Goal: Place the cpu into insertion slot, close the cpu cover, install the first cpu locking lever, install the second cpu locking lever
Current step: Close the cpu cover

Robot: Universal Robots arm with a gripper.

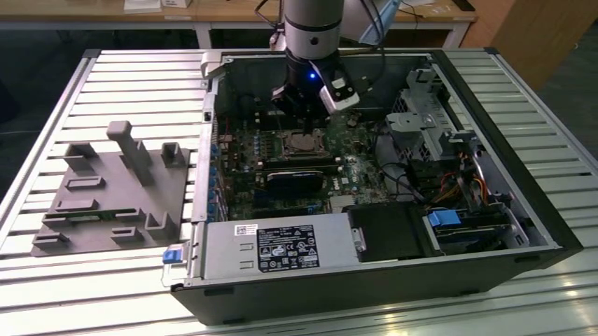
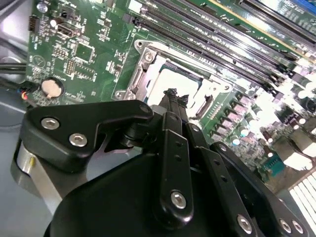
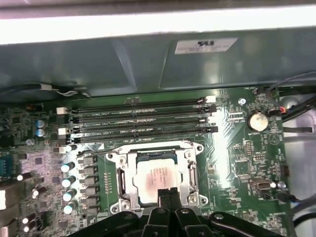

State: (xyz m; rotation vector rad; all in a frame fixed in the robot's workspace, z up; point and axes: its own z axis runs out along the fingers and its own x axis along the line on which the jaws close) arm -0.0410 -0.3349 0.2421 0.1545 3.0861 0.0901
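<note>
Claw (image 2: 171,95): matte black linkage arms with bright screw heads, nearest the lens in both wrist views. Its slim fingers are drawn together with nothing seen between them, and the tips sit over one edge of the cpu; whether they touch it cannot be told.
Cpu (image 3: 157,175): flat square with a dull silvery-tan top, seated in the insertion slot (image 3: 156,156).
Cpu cover (image 3: 121,177): thin bright steel frame with a square cut-out, lying down around the chip.
Motherboard (image 3: 237,148): glossy green, carrying four long black memory slots (image 3: 138,118), small cylindrical capacitors (image 3: 69,180) and a round coin cell (image 3: 256,120).
Computer case (image 1: 551,231): dark sheet-metal tower on its side, open, at the centre of the exterior view. A grey power supply (image 1: 271,248) lies along its near edge.
Bench (image 1: 131,77): ribbed aluminium slats.
Grey moulded fixture (image 1: 103,196): blocks and posts, toward the exterior view's left.
Wooden tables (image 1: 234,14): along the top of the exterior view.
</note>
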